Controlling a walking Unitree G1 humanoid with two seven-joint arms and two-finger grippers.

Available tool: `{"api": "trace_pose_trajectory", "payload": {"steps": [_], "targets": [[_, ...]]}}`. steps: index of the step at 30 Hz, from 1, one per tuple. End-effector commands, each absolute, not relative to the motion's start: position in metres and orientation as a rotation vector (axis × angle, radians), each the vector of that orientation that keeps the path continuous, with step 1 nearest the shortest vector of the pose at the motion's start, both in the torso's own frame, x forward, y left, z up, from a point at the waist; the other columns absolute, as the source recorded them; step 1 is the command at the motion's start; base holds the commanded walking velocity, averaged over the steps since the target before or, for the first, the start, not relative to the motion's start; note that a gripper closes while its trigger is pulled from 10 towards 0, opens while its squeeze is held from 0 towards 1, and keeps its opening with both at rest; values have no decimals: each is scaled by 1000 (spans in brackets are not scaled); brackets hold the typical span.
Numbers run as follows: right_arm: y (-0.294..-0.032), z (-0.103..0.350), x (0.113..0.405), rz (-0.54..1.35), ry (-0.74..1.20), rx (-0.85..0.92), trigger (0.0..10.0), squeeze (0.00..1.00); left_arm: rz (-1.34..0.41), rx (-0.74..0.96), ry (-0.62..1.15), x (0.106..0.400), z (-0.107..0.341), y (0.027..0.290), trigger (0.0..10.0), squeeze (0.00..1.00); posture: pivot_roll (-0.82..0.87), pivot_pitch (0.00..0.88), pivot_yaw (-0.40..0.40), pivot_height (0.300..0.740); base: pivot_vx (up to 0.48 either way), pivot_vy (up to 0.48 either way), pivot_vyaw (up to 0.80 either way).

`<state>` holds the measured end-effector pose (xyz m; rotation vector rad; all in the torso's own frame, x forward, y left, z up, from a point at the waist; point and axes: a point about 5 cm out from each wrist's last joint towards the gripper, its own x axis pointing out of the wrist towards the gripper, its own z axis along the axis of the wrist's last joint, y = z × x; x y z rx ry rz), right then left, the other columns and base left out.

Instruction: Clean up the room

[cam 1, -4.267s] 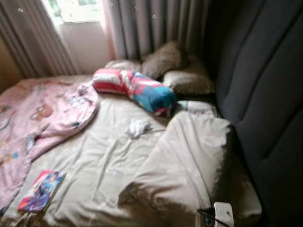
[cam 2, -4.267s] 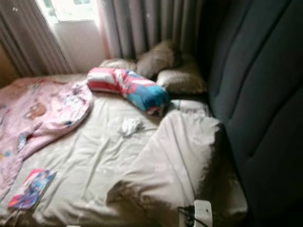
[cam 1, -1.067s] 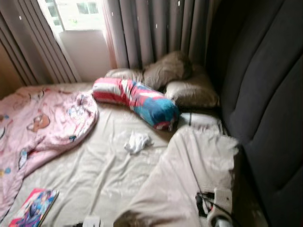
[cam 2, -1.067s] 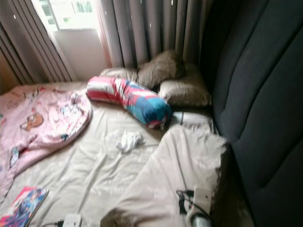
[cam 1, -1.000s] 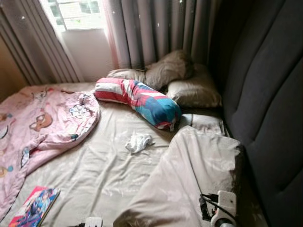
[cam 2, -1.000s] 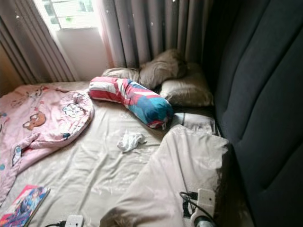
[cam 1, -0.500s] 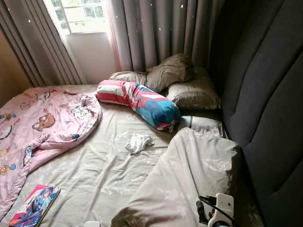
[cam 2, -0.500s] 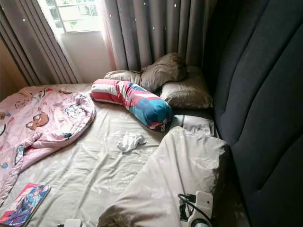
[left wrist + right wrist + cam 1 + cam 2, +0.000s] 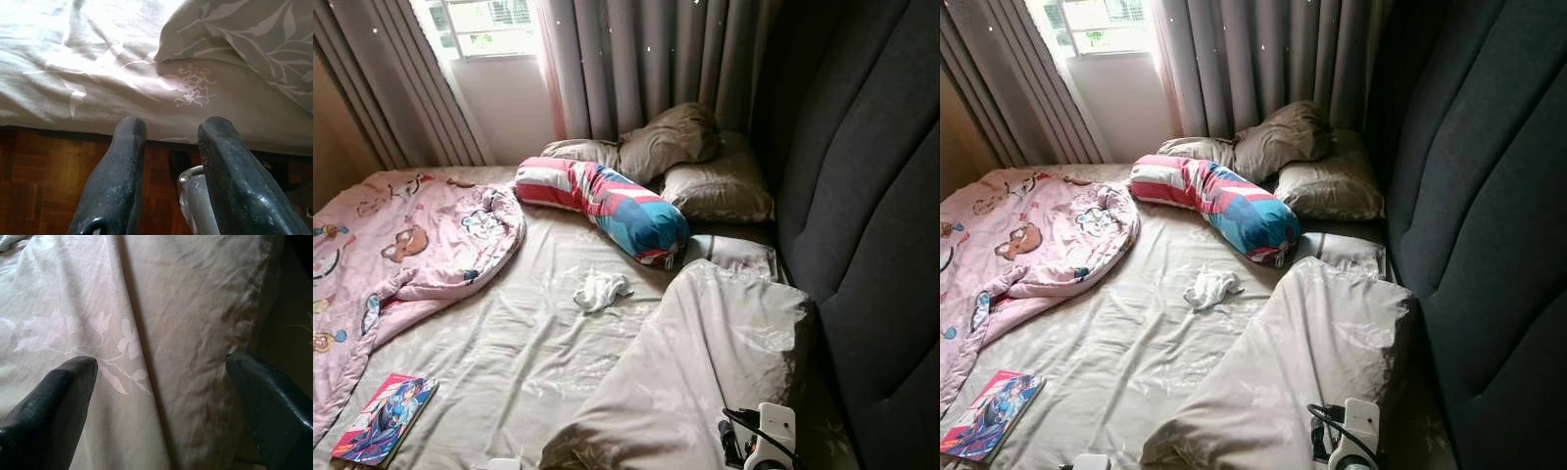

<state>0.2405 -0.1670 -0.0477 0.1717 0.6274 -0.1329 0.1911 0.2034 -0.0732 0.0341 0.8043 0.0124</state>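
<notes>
i'm looking down over a bed (image 9: pixel 509 343) dressed in a pale beige sheet, wrinkled, with a faint white leaf print. on my right a thick duvet (image 9: pixel 705 362) in the same fabric is bunched into a soft, rounded hump, and beyond it a dark padded headboard (image 9: pixel 871 225) rises in broad vertical panels. up by the grey curtains (image 9: pixel 646 59) i see three satiny taupe pillows (image 9: pixel 720 186) stacked loosely, and in front of them a long bolster (image 9: pixel 602 208), cylinder-shaped, striped red and white at one end and blue at the other. a small white cloth (image 9: pixel 600 291) lies crumpled in the middle of the sheet, just beside the bolster's blue end. on my left a pink fleecy blanket (image 9: pixel 401 245) with cartoon prints is spread out and rumpled, and near its lower edge a glossy, flat book (image 9: pixel 384 419) with a colourful cover sits on the sheet.

my right gripper (image 9: pixel 161 367) is out over the duvet, its two black fingers (image 9: pixel 54 401) spread wide with only floral fabric between them, holding nothing. my left gripper (image 9: pixel 168 134) is low at the bed's near edge, its matte, scuffed fingers (image 9: pixel 120 171) a narrow gap apart, aimed at the hanging sheet with wooden parquet floor (image 9: pixel 44 181) below, and nothing between them either
</notes>
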Motion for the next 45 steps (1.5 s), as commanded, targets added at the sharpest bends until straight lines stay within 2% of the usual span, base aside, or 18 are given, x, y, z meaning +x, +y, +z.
{"api": "trace_pose_trajectory", "payload": {"steps": [1, 15, 21, 26, 35, 45], "targets": [[-165, -53, 234, -126, 653, 172, 10000, 0, 10, 38, 843, 184, -77, 205, 10000, 0, -42, 51, 73, 680, 0, 0, 0], [-158, -52, 235, -90, 656, 204, 10000, 0, 13, 43, 861, 178, -80, 208, 10000, 0, -34, 60, 83, 680, 0, 0, 0], [-156, -53, 235, -81, 665, 198, 10000, 0, 10, 45, 862, 178, -80, 207, 10000, 0, -31, 62, 79, 660, 0, 0, 0], [-157, -52, 235, -88, 647, 213, 10000, 0, 9, 40, 861, 179, -80, 204, 10000, 0, -30, 64, 73, 660, 0, 0, 0], [-160, -50, 239, -128, 631, 332, 10000, 0, 12, 32, 870, 175, -82, 202, 10000, 0, -23, 72, 67, 660, 0, 0, 0], [-149, -44, 250, -74, 631, 428, 10000, 0, 6, 61, 887, 169, -83, 211, 10000, 0, 11, 102, 97, 660, 0, 0, 0]]}}
